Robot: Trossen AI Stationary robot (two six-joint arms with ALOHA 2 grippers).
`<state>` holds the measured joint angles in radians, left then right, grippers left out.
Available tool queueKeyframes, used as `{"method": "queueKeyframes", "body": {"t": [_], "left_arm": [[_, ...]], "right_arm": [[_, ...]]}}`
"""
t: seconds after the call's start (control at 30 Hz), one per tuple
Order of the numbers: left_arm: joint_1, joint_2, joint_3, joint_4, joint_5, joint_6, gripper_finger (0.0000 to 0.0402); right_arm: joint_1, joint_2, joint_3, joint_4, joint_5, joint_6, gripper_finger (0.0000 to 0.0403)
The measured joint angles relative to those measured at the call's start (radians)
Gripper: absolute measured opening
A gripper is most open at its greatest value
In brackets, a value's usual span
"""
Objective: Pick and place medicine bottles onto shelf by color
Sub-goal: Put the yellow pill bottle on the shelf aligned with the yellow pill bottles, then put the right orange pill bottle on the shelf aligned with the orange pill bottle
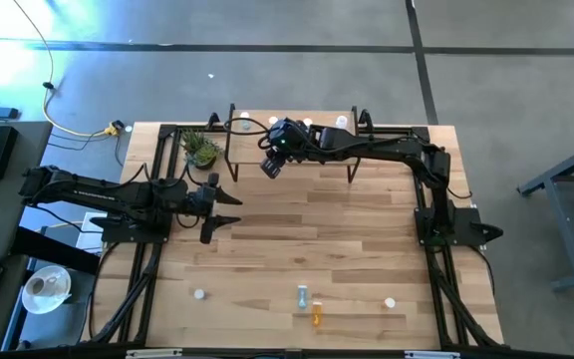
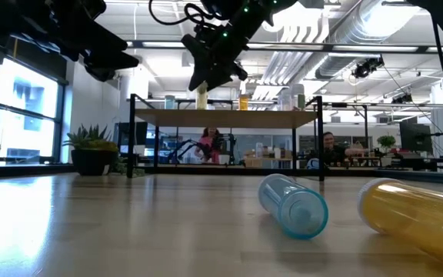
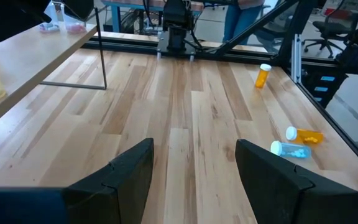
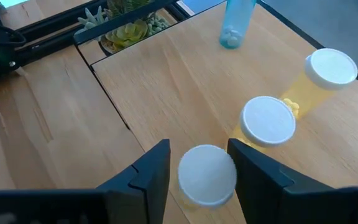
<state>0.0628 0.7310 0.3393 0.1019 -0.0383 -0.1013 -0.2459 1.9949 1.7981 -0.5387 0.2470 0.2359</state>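
closest to my low camera lie two toppled bottles, a pale blue bottle (image 2: 293, 205) and a yellow-orange bottle (image 2: 415, 215) just right of it, both on their sides at the near edge of the table (image 1: 367, 229). from above i see the same pair, with two more white-capped bottles standing apart on either side, one (image 1: 199, 294) to the left and one (image 1: 390, 302) to the right.

my right gripper (image 4: 199, 163) is over the left part of the shelf (image 1: 292, 128) at the far edge, fingers spread on either side of a white-capped yellow bottle (image 4: 206, 175) standing on the plank; i can't quite tell whether the pads touch it. two more yellow bottles (image 4: 267, 122) stand just beside it, and a blue bottle (image 4: 234, 22) sits farther along the shelf. a potted plant (image 1: 200, 149) is off the shelf's left end.

my left gripper (image 3: 192, 163) hangs over bare boards at the table's left side, fingers spread and holding nothing.

people sit in the room beyond the table.
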Motion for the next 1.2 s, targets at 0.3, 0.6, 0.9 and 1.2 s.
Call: {"method": "queueKeyframes", "body": {"t": [0.3, 0.6, 0.9, 1.2], "left_arm": [[0.000, 0.000, 0.000, 0.000, 0.000, 0.000, 0.0216], [0.000, 0.000, 0.000, 0.000, 0.000, 0.000, 0.0216], [0.000, 0.000, 0.000, 0.000, 0.000, 0.000, 0.0216], [0.000, 0.000, 0.001, -0.009, 0.000, 0.014, 0.0216]], "right_arm": [[0.000, 0.000, 0.000, 0.004, 0.014, -0.001, 0.0160], [0.002, -0.021, 0.000, 0.040, 0.014, -0.027, 0.0161], [0.008, -0.045, 0.000, 0.029, 0.011, -0.035, 0.0161], [0.065, -0.133, 0.000, -0.147, 0.003, 0.009, 0.0161]]}}
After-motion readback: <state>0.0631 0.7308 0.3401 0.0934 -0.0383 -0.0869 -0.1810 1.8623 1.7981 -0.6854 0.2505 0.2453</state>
